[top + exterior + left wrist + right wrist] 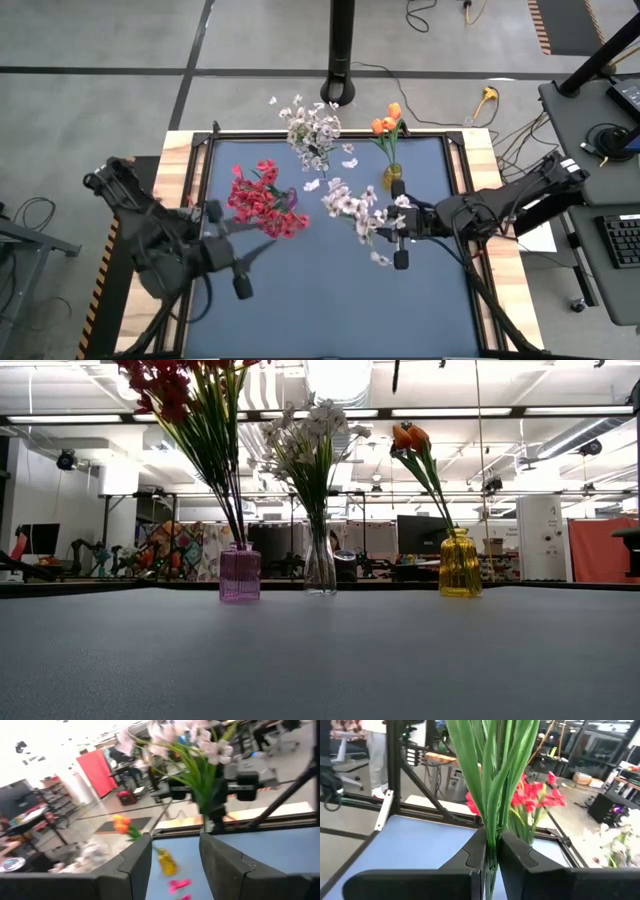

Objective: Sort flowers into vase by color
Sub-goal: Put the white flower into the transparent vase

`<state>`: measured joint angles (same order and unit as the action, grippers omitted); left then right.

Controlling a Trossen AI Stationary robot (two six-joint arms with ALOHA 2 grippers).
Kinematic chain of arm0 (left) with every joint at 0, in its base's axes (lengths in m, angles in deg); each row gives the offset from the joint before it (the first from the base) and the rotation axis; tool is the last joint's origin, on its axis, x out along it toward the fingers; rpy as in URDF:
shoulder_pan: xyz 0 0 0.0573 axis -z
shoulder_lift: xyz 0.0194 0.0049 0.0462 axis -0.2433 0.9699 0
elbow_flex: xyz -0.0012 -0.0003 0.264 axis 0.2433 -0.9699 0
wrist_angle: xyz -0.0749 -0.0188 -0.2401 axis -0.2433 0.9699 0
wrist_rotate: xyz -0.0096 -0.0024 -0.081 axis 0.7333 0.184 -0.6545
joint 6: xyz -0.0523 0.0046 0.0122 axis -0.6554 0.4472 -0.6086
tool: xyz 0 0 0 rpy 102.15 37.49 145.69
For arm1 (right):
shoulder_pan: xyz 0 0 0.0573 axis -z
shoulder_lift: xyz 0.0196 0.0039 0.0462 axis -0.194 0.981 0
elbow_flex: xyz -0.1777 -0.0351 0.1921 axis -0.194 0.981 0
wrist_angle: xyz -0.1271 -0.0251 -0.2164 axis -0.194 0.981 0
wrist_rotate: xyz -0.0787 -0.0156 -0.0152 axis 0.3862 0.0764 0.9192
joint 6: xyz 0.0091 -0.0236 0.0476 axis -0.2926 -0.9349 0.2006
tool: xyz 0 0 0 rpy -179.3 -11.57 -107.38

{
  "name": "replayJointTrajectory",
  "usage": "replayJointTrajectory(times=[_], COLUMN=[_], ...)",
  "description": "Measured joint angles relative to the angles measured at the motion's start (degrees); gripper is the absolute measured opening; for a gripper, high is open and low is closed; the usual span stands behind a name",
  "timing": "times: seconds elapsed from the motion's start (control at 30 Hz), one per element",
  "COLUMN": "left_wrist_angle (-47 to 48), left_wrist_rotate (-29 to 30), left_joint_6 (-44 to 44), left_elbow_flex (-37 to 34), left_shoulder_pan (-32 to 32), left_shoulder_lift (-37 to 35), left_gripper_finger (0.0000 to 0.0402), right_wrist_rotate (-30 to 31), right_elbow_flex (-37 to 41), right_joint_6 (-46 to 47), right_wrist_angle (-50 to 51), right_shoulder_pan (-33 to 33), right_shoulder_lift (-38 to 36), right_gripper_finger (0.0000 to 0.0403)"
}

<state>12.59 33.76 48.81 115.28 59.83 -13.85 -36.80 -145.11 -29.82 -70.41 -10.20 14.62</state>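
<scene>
Start from the white spray [352, 205] you are carrying: your right gripper [491, 851] has its fingers pressed together on the green stems, pinching the bunch low down so the blossoms stand clear above it and the stem ends stay free to drop into a neck. It hangs over the middle of the table [330, 300], held up off the surface, which is why the table-level camera sees nothing of it.

Beyond that gripper stand the three vases. The clear vase [320, 568] already holds white blossoms, so by colour it looks like your target. The yellow vase [460, 563], nearest your right gripper, carries the orange buds [410, 436]. The pink vase [240, 573], past the held stems in the wrist camera, carries the red flowers [262, 198].

Your left gripper [175, 852] is spread apart and holds nothing. It sits just beside the red flowers, on the side away from your right arm, apparently having finished with the red bunch.
</scene>
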Motion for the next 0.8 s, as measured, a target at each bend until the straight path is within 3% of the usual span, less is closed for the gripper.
replayJointTrajectory(times=[0.4, 0.53, 0.8], left_wrist_angle=[18.88, 29.31, 50.69], left_wrist_rotate=[4.04, 4.63, 13.8], left_joint_6=[-9.56, -17.79, -37.68], left_elbow_flex=[-0.66, -0.68, -0.76], left_shoulder_pan=[-0.04, -0.12, -0.12], left_shoulder_lift=[-8.49, -9.4, -10.04], left_gripper_finger=[0.0148, 0.0148, 0.0148], right_wrist_rotate=[1.99, 0.22, -3.6], right_elbow_flex=[13.57, 16.86, 20.07], right_joint_6=[-1.14, -2.16, -3.77], right_wrist_angle=[-21.77, -30.15, -43.27], right_shoulder_pan=[11.26, 16.8, 25.81], right_shoulder_lift=[0.01, 1.2, 6.54], right_gripper_finger=[0.0034, 0.0034, 0.0034])
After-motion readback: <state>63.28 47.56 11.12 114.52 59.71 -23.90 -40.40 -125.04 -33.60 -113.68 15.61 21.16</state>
